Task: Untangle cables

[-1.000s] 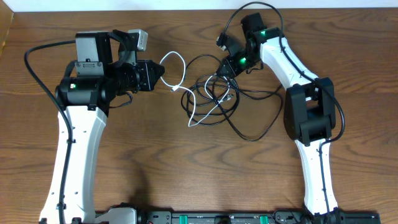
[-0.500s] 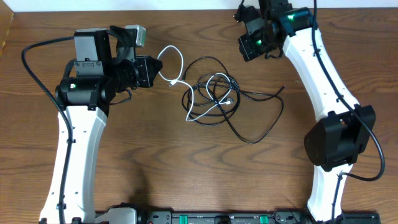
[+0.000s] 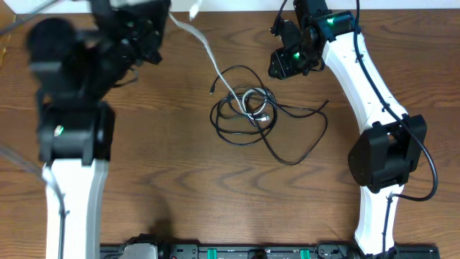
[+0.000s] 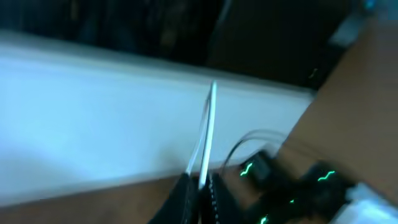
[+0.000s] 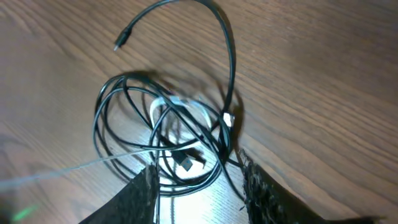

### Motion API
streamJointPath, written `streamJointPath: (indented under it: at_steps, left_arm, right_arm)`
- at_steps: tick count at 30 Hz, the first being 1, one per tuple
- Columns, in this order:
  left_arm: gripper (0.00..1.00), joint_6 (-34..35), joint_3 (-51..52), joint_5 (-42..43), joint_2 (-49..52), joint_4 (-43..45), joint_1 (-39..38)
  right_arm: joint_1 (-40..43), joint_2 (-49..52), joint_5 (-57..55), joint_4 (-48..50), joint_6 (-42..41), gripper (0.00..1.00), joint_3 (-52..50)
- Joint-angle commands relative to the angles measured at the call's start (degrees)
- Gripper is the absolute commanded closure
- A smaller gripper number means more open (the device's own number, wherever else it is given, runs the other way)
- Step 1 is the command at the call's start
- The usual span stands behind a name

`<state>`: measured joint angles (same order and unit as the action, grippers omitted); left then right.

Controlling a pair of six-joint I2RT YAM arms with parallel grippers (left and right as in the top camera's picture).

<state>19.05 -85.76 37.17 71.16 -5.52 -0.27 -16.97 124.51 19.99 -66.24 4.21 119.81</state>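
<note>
Pinching the white cable (image 3: 207,49) in my left gripper (image 4: 200,186), jaws nearly closed on it, I see it run taut from the desk's (image 3: 180,187) far edge down into the black cables (image 3: 241,126), coiled midway between the side edges and nearer the far one. My right gripper (image 5: 199,193) hangs over that coil, jaws apart and empty. These cords look light, limp and slick, so I judge that gripping close to the loose black plug (image 3: 213,89) would hold best, though the coil may drag along.
</note>
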Motion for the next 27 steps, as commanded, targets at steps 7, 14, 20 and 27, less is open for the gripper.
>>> streamJointPath:
  at_steps: [7,14,20,27]
  left_arm:
    - [0.93,15.4,-6.0,1.0,-4.1,10.0,-0.1]
    - [0.92,15.7,-7.2,0.8,-3.3,7.7,-0.1]
    - [0.92,14.1,-7.2,0.8,-1.1,1.3,0.0]
    - [0.92,14.1,-7.2,0.5,-1.0,2.6,0.6]
  right_arm:
    - [-0.3,1.0,4.9,1.3,2.5,0.57,-0.4]
    - [-2.3,1.3,7.8,-0.1,2.5,0.55,-0.5]
    - [-5.3,2.1,7.9,-0.4,3.0,0.51,-1.6]
    - [-7.7,6.5,9.0,-2.4,-6.1,0.51,-2.0]
